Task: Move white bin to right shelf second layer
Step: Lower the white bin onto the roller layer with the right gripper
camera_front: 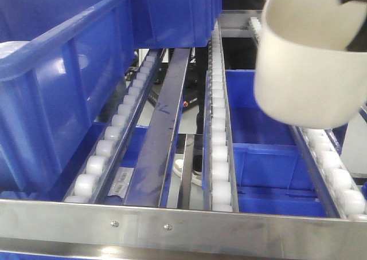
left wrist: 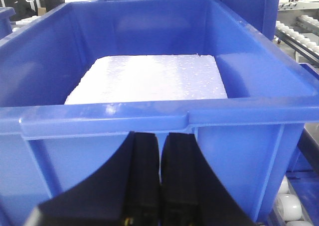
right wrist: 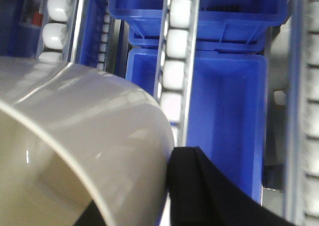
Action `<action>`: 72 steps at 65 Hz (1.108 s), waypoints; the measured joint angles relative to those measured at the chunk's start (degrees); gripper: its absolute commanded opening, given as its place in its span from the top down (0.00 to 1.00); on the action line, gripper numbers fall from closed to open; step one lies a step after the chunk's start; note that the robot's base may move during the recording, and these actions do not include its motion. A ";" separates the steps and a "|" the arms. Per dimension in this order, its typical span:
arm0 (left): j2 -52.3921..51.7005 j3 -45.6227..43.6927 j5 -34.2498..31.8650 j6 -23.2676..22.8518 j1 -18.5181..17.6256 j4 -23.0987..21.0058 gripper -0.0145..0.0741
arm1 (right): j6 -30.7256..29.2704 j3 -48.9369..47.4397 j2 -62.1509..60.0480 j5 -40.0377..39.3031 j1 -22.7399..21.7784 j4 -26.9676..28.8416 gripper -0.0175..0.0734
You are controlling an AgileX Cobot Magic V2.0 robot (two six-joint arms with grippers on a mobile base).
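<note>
Right gripper (right wrist: 164, 206): black fingers clamped on rim wall of cream-white smooth plastic tub (camera_front: 307, 59), held aloft, tilted, over right roller lane (camera_front: 221, 128), far end. Left gripper (left wrist: 159, 186): jaws together, empty, near blue plastic crate (left wrist: 149, 116). Tub likely light, stiff, slippery; rim grip best.

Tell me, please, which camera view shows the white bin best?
The exterior front-facing view: the white bin appears nearly whole, raised above the roller rails. The right wrist view shows only its rim and wall up close; the left wrist view misses it.
</note>
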 measured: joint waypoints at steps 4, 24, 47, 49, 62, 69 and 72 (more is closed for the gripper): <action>0.00 0.00 0.00 0.00 0.00 0.00 0.74 | -0.13 -1.80 2.90 0.00 0.33 0.00 0.75; 0.00 0.00 0.00 0.00 0.00 0.00 0.74 | -0.44 -4.93 12.04 0.97 1.37 0.22 0.75; 0.00 0.00 0.00 0.00 0.00 0.00 0.74 | -0.56 -5.09 15.98 0.74 1.93 0.87 0.75; 0.00 0.00 0.00 0.00 0.00 0.00 0.74 | -0.56 -5.21 16.27 0.64 1.93 0.87 0.75; 0.00 0.00 0.00 0.00 0.00 0.00 0.74 | -0.56 -5.55 17.04 0.64 1.93 1.00 0.75; 0.00 0.00 0.00 0.00 0.00 0.00 0.74 | -0.56 -5.66 17.17 0.61 1.93 1.13 0.75; 0.00 0.00 0.00 0.00 0.00 0.00 0.74 | -0.56 -5.66 17.17 0.51 1.93 1.13 0.75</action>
